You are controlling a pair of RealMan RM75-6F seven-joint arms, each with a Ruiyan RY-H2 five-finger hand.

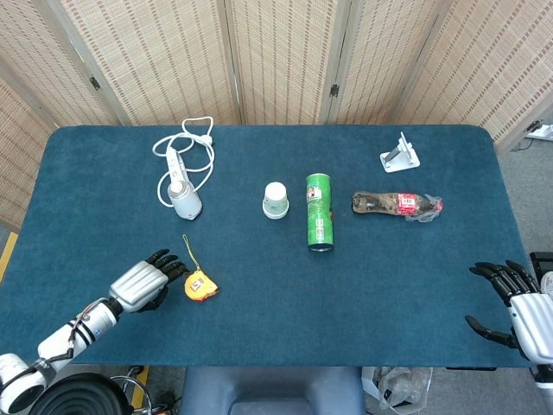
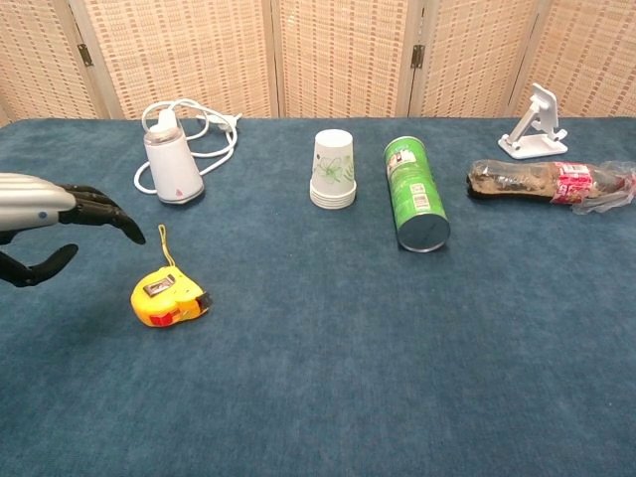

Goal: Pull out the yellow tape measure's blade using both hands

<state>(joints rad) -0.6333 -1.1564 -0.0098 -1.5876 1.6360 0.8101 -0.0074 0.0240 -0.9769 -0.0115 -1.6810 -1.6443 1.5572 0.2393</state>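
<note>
The yellow tape measure [image 1: 200, 286] [image 2: 169, 299] lies on the blue table, its yellow wrist strap [image 1: 189, 250] trailing toward the back. My left hand [image 1: 147, 283] [image 2: 55, 224] hovers just left of it, fingers spread and empty, fingertips close to the case without touching. My right hand [image 1: 518, 304] stays at the table's front right corner, fingers apart, holding nothing; the chest view does not show it.
A white device with a coiled cord [image 1: 181, 196] sits behind the tape. Stacked paper cups [image 1: 275, 200], a lying green can [image 1: 319, 212], a plastic bottle [image 1: 397, 205] and a white phone stand [image 1: 400, 154] spread across the middle and back right.
</note>
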